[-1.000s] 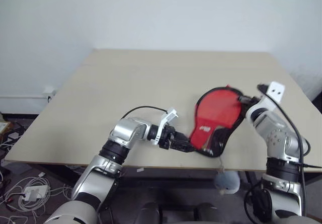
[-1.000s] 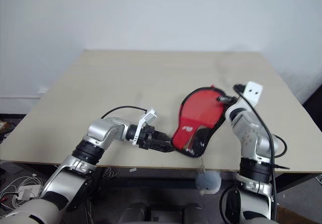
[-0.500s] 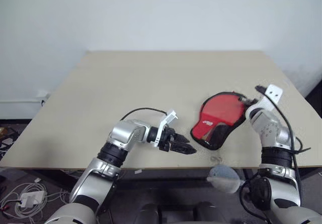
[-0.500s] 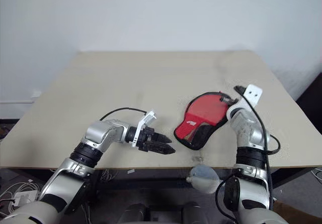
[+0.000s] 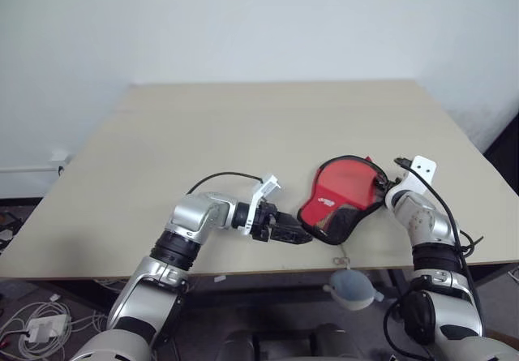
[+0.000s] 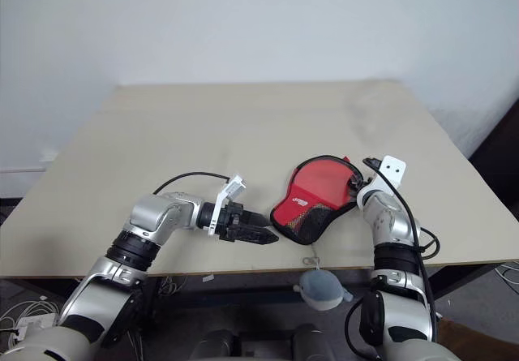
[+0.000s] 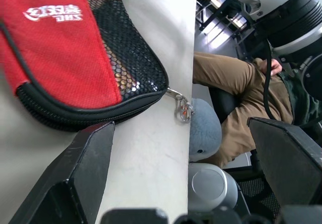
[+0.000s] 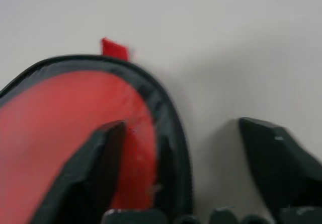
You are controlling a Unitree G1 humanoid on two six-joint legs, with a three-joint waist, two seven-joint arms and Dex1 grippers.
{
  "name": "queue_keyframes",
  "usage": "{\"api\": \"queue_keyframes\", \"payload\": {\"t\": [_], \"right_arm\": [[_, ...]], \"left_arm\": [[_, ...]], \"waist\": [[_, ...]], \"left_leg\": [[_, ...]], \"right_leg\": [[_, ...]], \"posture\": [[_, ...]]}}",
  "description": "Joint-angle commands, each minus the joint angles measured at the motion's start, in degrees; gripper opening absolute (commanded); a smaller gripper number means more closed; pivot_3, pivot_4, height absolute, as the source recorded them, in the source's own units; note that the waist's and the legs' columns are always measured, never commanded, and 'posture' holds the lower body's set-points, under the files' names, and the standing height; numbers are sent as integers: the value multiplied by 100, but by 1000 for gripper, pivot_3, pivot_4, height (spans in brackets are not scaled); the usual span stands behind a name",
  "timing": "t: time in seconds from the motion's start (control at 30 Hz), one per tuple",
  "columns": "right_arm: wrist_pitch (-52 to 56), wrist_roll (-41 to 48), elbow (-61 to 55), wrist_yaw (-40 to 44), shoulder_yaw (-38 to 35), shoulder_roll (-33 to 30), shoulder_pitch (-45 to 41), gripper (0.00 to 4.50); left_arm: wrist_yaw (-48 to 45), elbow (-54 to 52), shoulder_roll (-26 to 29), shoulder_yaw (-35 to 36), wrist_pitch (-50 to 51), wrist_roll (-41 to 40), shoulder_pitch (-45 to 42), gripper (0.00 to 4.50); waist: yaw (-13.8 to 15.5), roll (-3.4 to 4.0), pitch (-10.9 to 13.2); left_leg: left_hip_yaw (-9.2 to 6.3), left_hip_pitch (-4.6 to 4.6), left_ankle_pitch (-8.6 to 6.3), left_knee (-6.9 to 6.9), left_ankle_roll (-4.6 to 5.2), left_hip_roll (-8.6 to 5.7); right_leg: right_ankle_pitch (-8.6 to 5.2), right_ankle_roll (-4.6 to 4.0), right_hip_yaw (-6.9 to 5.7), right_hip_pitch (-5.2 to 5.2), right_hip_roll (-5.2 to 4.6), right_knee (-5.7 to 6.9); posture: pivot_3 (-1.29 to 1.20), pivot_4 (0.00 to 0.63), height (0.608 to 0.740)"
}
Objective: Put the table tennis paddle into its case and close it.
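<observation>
The case has come down flat onto the table, both the left gripper and right gripper spread wide, empty.

Bare table beyond case

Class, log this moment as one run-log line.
case: flat on table | left claw: open, beside case | right claw: open at case rim

the case lies flat near the table's front edge, between both arms.
</observation>
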Motion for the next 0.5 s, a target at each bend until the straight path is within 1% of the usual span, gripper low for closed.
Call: {"api": "queue_keyframes", "payload": {"t": [0.03, 0.17, 0.23, 0.37, 0.43, 0.5], "right_arm": [[-286, 105, -1586, 684, 422, -62, 444, 4469], [-400, 863, -3490, 2082, 972, -135, 1411, 4469], [-324, 1124, -4087, 2499, 1114, -232, 1840, 4469], [16, 1747, -4962, 3298, 1336, -623, 2734, 4469], [71, 1855, -5146, 3446, 1434, -767, 2931, 4469], [113, 1979, -5154, 3433, 1412, -774, 2929, 4469]], "left_arm": [[-114, -223, 351, 247, -624, 68, 107, 4500], [-86, 76, 622, 334, -936, 183, 42, 4500], [9, 171, 671, 449, -1216, 261, 53, 4500], [18, -58, 847, 452, -1651, 398, 378, 4500], [-78, -250, 1003, 411, -1586, 367, 521, 4500], [-159, -413, 1141, 330, -1605, 393, 658, 4500]], "waist": [[14, 3, 2], [23, 3, 3], [25, 0, 2], [69, -13, 3], [63, -18, 6], [50, -21, 8]], "left_leg": [[-1, -2, 0, -1, 0, 0], [-2, -8, 0, -5, 0, 0], [-2, -5, -1, 0, 0, 0], [-3, -6, -2, 6, -2, 0], [1, -7, -2, 6, -2, 0], [2, -6, -2, 5, -2, 1]], "right_leg": [[0, 1, 0, -4, 0, 0], [-2, 4, -1, -9, 0, 0], [-3, 4, -3, -3, 0, -1], [-4, 3, -4, 5, -2, -6], [-4, 2, -1, 2, -3, -7], [-4, 1, -1, -2, -2, -4]], "posture": [[0, 0, 740], [0, 0, 740], [0, 0, 740], [0, 0, 740], [0, 0, 740], [0, 0, 740]]}}
